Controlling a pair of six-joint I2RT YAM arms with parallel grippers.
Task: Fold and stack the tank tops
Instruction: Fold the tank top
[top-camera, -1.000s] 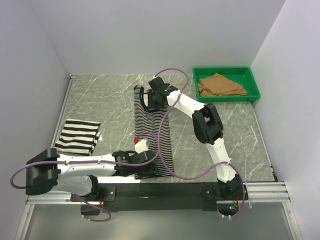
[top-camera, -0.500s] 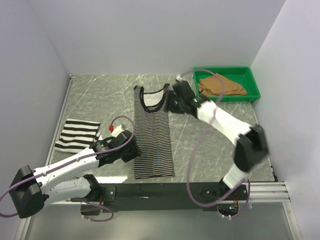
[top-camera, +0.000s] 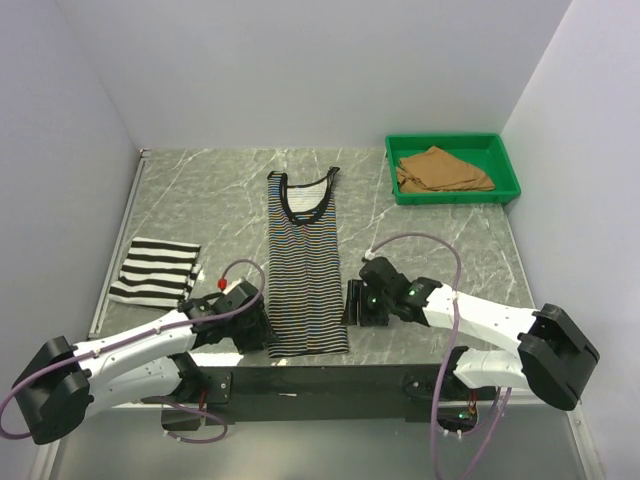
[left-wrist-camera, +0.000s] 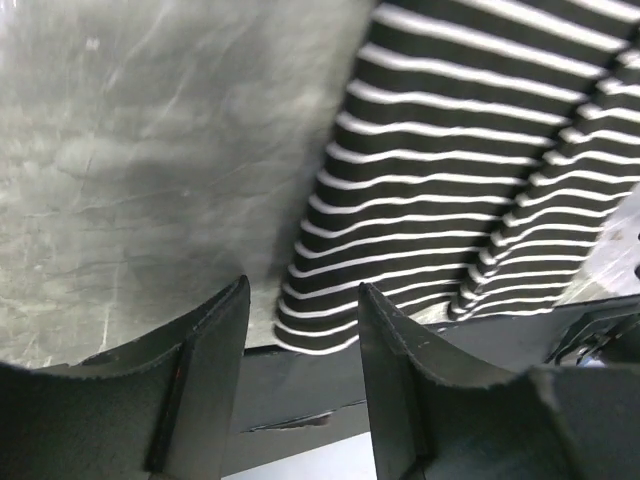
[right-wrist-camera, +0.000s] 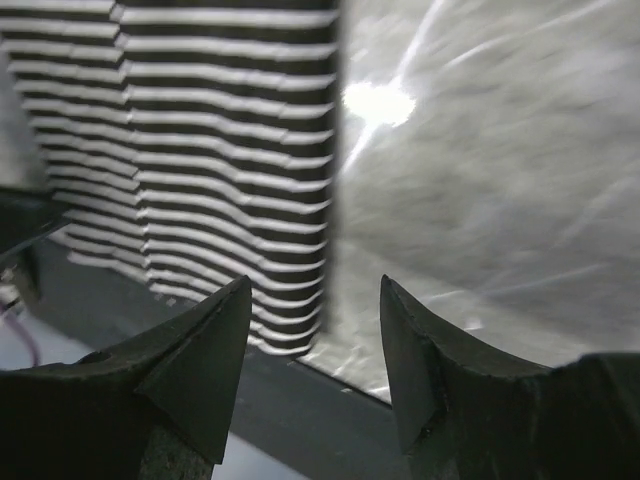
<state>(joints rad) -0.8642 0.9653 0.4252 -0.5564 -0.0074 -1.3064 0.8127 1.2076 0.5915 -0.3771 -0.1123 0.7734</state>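
**Free room and obstacles, overhead and wrist views.** The thin-striped tank top (top-camera: 305, 262) lies flat down the middle of the bench (top-camera: 215, 195), with a strip of bare marble on either side.

- **Left strip:** narrowed by the folded wide-striped tank top (top-camera: 158, 270) near the left wall (top-camera: 60, 200). Its near end is occupied by the left gripper (top-camera: 258, 322), jaws apart at the hem's left corner.
- **Right strip:** passable up to the green tray (top-camera: 455, 197) in the far right corner, which holds the tan tank top (top-camera: 438, 170). The right gripper (top-camera: 354, 303), jaws apart, sits just beside the hem's right edge.

A purple cable (top-camera: 420, 238) loops above the right arm (top-camera: 480, 318).
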